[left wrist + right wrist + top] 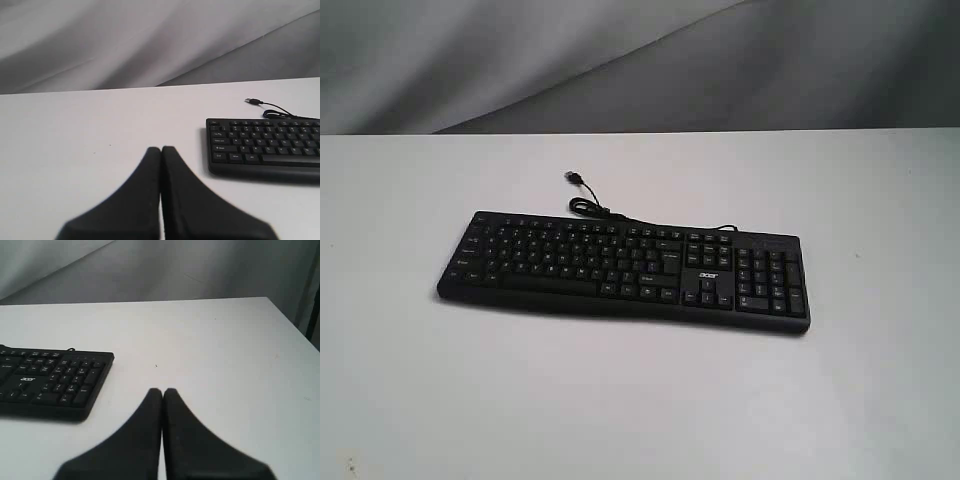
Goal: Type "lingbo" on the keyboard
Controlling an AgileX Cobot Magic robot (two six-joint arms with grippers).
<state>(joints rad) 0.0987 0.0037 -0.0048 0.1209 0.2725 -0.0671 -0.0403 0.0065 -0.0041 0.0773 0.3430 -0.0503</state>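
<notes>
Keyboard (620, 268) apart from left tool (161, 149), right tool (162, 390)

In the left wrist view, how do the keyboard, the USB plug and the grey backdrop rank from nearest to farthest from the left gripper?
From the shut left gripper:
1. keyboard: nearest, one short end toward the gripper.
2. USB plug: beyond the keyboard's far edge, lying on the table.
3. grey backdrop: farthest, behind the table's far edge.
</notes>
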